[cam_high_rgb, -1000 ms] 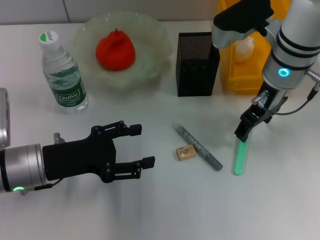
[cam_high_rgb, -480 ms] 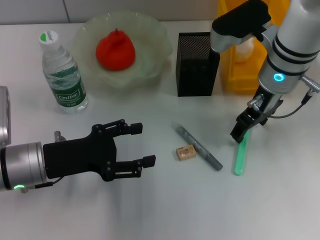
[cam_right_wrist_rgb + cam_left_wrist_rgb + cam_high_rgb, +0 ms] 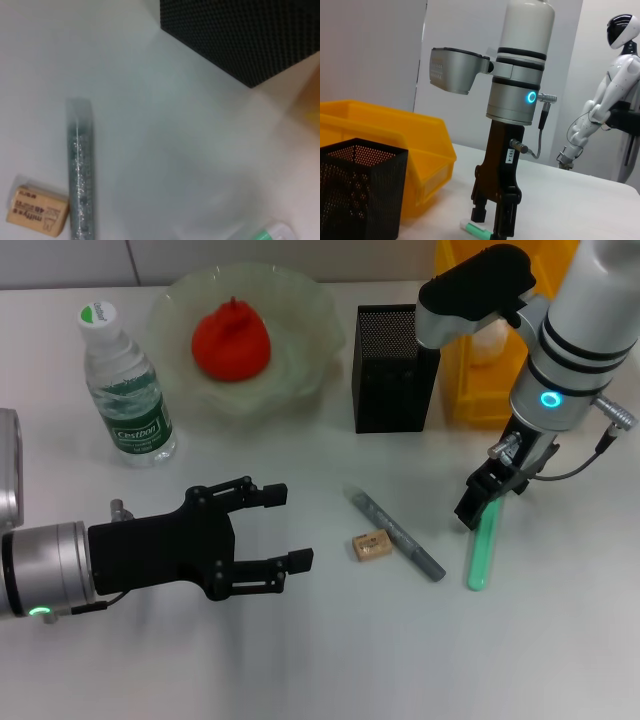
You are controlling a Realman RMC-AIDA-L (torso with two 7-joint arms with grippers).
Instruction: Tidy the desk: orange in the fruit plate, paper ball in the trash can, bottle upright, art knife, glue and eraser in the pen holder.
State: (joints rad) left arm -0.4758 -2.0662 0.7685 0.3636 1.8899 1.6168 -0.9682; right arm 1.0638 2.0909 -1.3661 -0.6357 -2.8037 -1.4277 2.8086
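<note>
White desk (image 3: pixel 330 660) fills the head view, with a pale wall and a white humanoid figure (image 3: pixel 600 105) seen behind it in the left wrist view.

Compared with a second ago, the right gripper (image 3: pixel 481 498) has been shifted slightly toward the robot's left and down toward the green tube (image 3: pixel 482 550), so that it is now over the tube's far end. Its fingers are apart. The left gripper (image 3: pixel 287 529) is seen unchanged, low over the near desk, its fingers spread apart and holding nothing.

Just beyond the left gripper's fingertips lies the tan eraser (image 3: pixel 370 545), touching or almost touching the grey glitter pen-shaped tool (image 3: pixel 396 533), which lies slanted between the eraser and the right gripper. The green tube lies directly under the right gripper, pointing back toward the robot.

Behind the right gripper stands the black mesh pen holder (image 3: pixel 393 368), with the yellow trash can (image 3: pixel 470 390) beside it; something white is seen inside the can, partly hidden by the right arm. Well beyond the left gripper, the orange (image 3: pixel 231 340) rests in the green fruit plate (image 3: pixel 300 380), and the bottle (image 3: pixel 126 387) stands upright to that plate's left.
</note>
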